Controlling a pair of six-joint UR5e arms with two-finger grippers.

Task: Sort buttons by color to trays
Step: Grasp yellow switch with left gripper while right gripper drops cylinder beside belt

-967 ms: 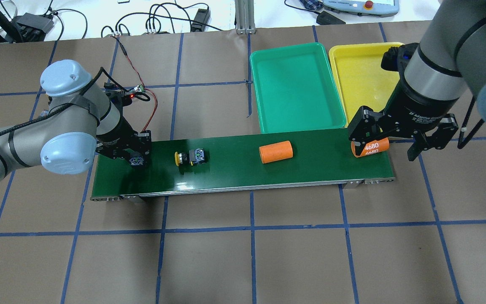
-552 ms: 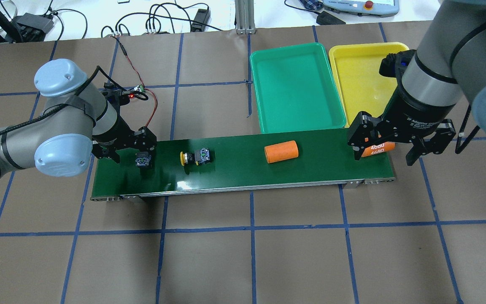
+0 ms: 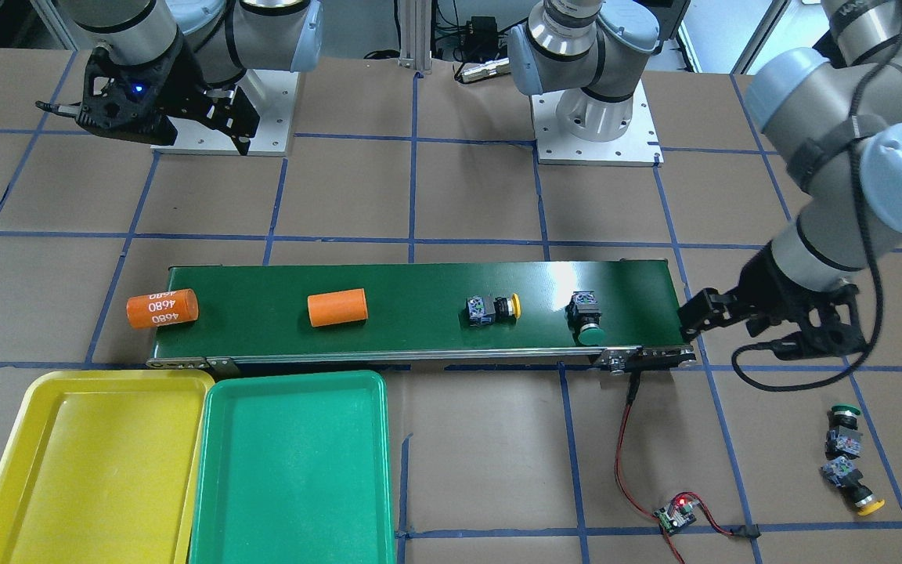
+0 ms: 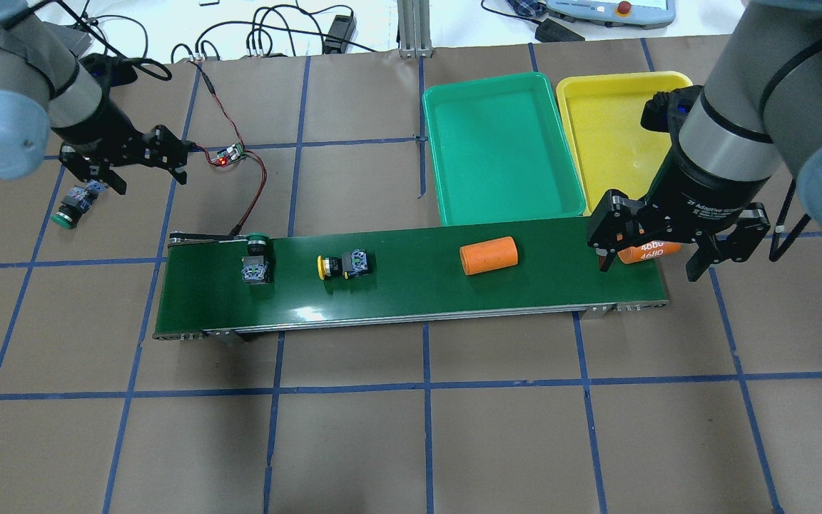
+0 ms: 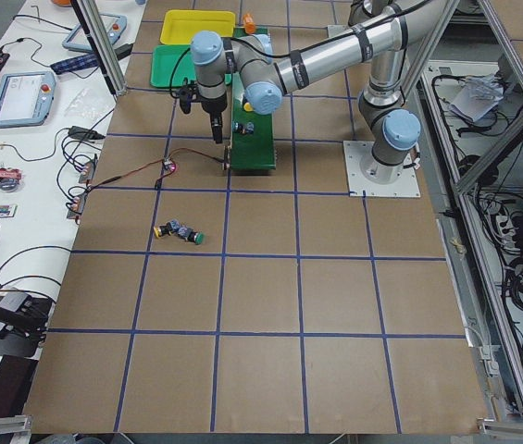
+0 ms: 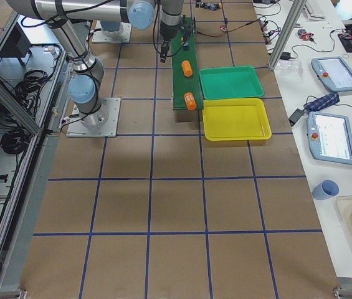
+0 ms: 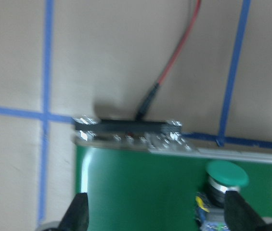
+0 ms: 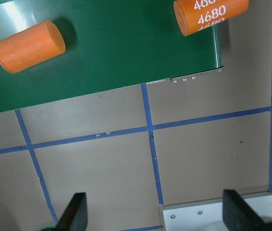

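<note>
Brown paper with a blue tape grid covers the table [image 4: 411,442], and from my seat the count is plain: nothing is sorted. The green tray [image 4: 496,143] and the yellow tray [image 4: 604,128] sit side by side at upper right of the overhead view. Both are bare.

Two buttons lie on the conveyor belt [image 4: 411,293], in its left part in the overhead view. The green button [image 4: 255,260] lies close to the left end, and the yellow button [image 4: 340,265] lies on its side a little further right. The other pair lies off the belt on the paper. They are at lower right of the front-facing view: a second green button [image 3: 842,429] and, just below it, a second yellow button [image 3: 852,484].

Two orange cylinders also ride the belt, a plain cylinder [image 3: 337,308] and a cylinder marked 4680 [image 3: 162,309] at the end by the trays.

My left gripper [image 4: 147,175] hangs over the paper off the belt's left end. Its wrist view shows the jaws spread wide with nothing between them. My right gripper [image 4: 648,260] is over the opposite end, also spread wide and empty.

I judge all four placements are left to do, and the two loose buttons will need fetching from the paper.
</note>
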